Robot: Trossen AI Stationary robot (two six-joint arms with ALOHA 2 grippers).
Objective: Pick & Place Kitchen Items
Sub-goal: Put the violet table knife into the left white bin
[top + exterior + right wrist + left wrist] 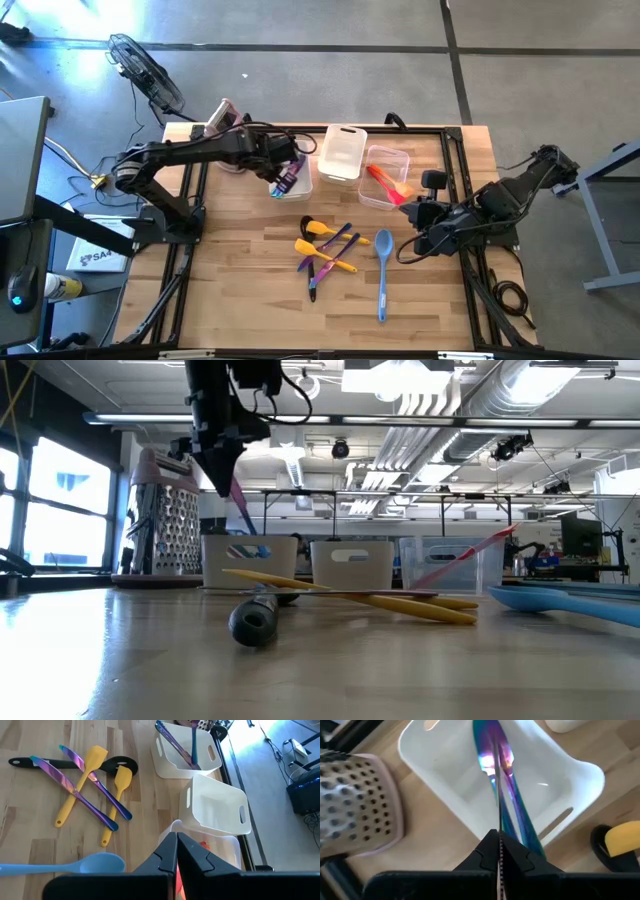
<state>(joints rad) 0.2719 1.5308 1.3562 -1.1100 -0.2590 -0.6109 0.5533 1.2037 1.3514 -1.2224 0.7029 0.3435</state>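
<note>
while pinched in left jaws, iridescent utensil (pixel 496 760) apparently dips into white tub (pixel 445 785)

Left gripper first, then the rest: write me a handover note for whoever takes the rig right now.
Left gripper: shut on the iridescent purple utensil, over the left tub.
Right gripper: shut, empty, by the right tub.
Done: iridescent utensils in the left tub; orange and red utensils in the right tub.
Middle tub: nothing visible inside.
Left: yellow spatulas, purple utensils, black spoon and blue spoon on the table.
</note>
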